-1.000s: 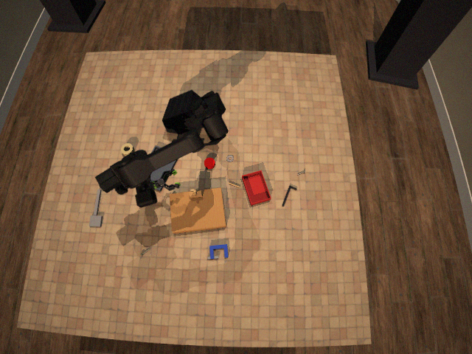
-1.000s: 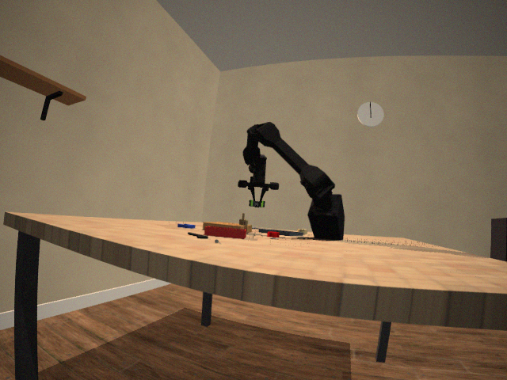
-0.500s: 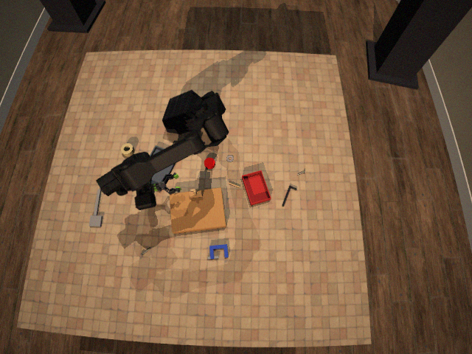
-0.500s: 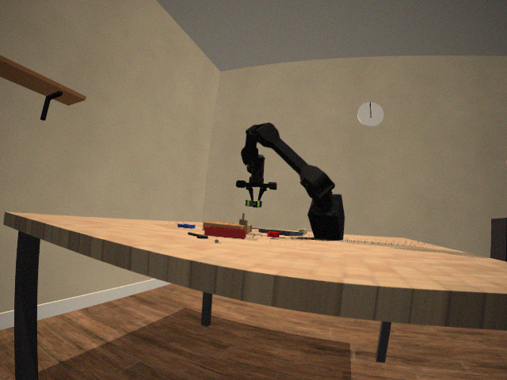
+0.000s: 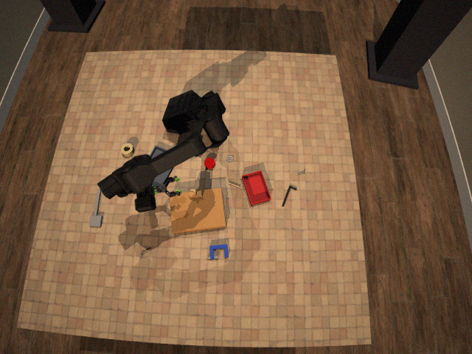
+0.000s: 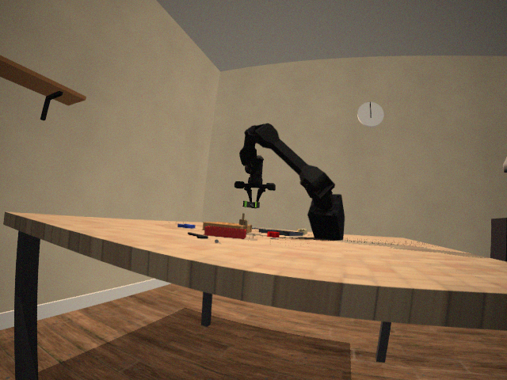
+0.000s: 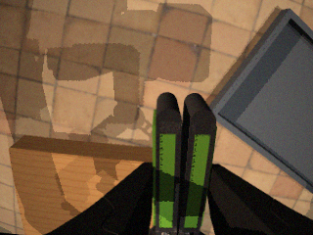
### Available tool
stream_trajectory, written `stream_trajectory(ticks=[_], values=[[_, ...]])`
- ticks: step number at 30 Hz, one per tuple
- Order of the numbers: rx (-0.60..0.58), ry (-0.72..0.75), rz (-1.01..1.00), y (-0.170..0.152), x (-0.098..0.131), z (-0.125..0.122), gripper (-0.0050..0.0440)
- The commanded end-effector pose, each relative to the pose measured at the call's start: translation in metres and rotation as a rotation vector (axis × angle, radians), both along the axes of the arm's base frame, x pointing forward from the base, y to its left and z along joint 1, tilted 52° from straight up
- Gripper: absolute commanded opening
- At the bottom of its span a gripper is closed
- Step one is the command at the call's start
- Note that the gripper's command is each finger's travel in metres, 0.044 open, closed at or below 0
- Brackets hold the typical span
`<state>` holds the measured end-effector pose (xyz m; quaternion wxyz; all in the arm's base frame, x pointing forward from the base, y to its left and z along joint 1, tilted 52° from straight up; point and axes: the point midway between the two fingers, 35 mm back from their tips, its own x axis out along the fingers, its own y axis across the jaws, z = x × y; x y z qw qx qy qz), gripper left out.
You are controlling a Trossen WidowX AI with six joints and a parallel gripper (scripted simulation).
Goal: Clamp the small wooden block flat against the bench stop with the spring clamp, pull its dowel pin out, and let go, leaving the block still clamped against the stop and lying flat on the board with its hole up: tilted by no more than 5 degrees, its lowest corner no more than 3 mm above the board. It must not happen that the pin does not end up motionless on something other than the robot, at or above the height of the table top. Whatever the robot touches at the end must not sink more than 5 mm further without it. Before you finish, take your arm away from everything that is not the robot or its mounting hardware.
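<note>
The board (image 5: 198,211) carries the small wooden block (image 5: 196,192), pin (image 6: 242,215) upright in it. The gripper (image 5: 167,186) hangs above the board's edge, closed and empty. Risk: an off-centre descent could knock the unclamped block askew.

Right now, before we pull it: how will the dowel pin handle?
The dowel pin is likely stiff and light: a short, thin peg standing upright in the block. It is round, so it probably rolls once laid down; the red tray would contain it. The gripper holds nothing, so it's free.
</note>
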<state>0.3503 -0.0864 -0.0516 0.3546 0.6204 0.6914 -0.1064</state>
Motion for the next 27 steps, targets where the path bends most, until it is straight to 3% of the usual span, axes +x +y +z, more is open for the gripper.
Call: stream_trajectory(ticks=[1,27], values=[[0.004,0.007,-0.007,0.004,0.001,-0.003,0.0],[0.003,0.022,-0.019,0.024,0.004,-0.018,0.0]])
